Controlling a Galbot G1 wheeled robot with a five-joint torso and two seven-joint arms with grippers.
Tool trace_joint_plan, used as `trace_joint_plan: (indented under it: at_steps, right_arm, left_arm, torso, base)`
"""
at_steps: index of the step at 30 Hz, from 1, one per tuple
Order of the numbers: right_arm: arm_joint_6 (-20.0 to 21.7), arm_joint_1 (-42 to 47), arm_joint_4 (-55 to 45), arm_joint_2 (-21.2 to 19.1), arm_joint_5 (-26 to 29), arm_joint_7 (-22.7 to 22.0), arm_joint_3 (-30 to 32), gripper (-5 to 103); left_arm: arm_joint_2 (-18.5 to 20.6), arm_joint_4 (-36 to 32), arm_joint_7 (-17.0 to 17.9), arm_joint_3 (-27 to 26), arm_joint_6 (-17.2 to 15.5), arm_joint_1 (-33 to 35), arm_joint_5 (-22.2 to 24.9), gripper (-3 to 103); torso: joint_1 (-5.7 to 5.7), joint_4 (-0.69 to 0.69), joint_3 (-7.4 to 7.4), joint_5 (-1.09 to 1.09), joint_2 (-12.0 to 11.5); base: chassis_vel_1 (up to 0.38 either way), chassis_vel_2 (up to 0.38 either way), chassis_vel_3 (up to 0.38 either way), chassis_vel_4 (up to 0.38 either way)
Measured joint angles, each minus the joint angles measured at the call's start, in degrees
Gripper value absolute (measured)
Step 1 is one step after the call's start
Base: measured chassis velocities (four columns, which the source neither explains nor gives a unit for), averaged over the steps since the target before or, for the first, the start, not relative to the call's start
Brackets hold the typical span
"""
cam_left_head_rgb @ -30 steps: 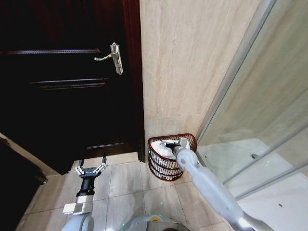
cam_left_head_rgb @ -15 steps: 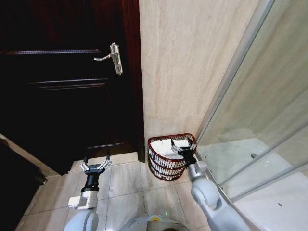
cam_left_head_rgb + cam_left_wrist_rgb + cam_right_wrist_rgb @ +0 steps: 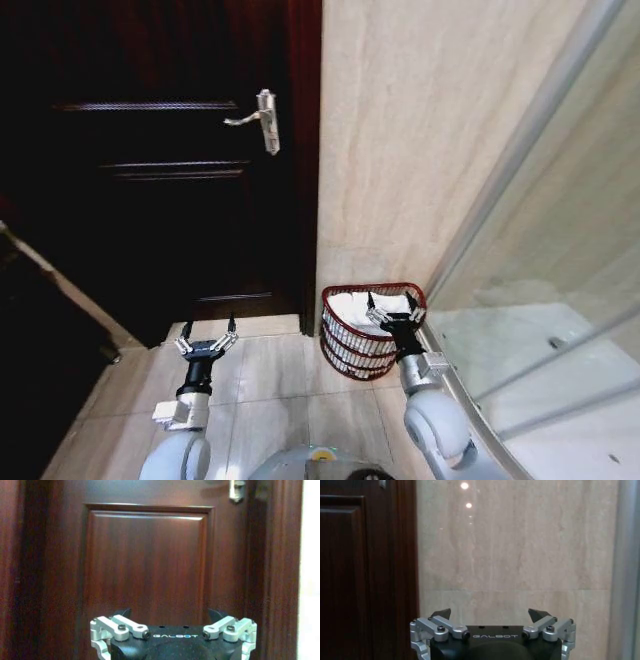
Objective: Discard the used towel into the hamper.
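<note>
White towel [image 3: 372, 305] lying inside red-brown wire hamper [image 3: 352, 345], tucked in the corner by the dark wooden door [image 3: 170, 200].

Right gripper [image 3: 391, 312] poised over the hamper rim, prongs spread, holding nothing; left gripper [image 3: 206, 342] likewise spread and empty above the beige floor tiles [image 3: 265, 375]. Possible snag: a prong catching the wire rim and tipping the hamper. Marble-look wall [image 3: 400, 150], glass shower screen [image 3: 560, 250] close by.
</note>
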State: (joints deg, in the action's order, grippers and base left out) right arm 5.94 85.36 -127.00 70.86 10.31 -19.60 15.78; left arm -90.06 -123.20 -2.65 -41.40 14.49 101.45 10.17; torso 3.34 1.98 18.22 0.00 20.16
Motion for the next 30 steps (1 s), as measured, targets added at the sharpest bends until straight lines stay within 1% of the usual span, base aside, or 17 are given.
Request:
trace_joint_plan:
  at_steps: [4,9,16,26,29,30]
  right_arm:
    - [0.0,0.0,-0.1,0.3,-0.2,-0.3,0.0,100]
    - [0.1,0.4,-0.4,1.3,-0.6,-1.0,1.2,100]
    - [0.1,0.7,-0.9,1.8,-0.8,-2.2,3.3,100]
    - [0.3,0.8,-1.4,2.3,-1.0,-2.2,3.9,100]
    - [0.3,1.0,-1.5,2.3,-1.0,-0.8,5.0,100]
    - [0.3,1.0,-1.5,2.3,-1.0,-0.8,5.0,100]
  left_arm:
    - [0.0,0.6,0.9,-0.1,0.0,0.1,0.0,100]
    - [0.5,1.6,1.0,-0.2,0.3,-0.1,-0.1,100]
    - [0.7,1.8,1.1,0.4,-0.2,-0.9,-0.8,100]
    - [1.0,2.3,1.7,1.0,-0.9,-1.5,-0.9,100]
    - [1.3,2.3,1.8,1.2,-1.3,-1.6,-1.1,100]
    - [1.3,2.3,1.8,1.2,-1.3,-1.6,-1.1,100]
  torso:
    - [0.42,-0.01,0.65,0.00,1.1]
    - [0.89,0.00,1.43,0.00,2.3]
    - [1.22,-0.02,1.97,0.00,3.2]
    - [2.00,-0.01,3.09,0.00,5.1]
    - [2.41,-0.01,3.66,0.00,6.1]
    - [2.41,-0.01,3.66,0.00,6.1]
  base:
    - [0.055,0.057,0.051,0.050]
    - [0.045,0.036,0.051,0.052]
    - [0.013,0.009,0.011,0.015]
    - [0.000,0.000,0.000,0.000]
    - [0.000,0.000,0.000,0.000]
    - [0.000,0.000,0.000,0.000]
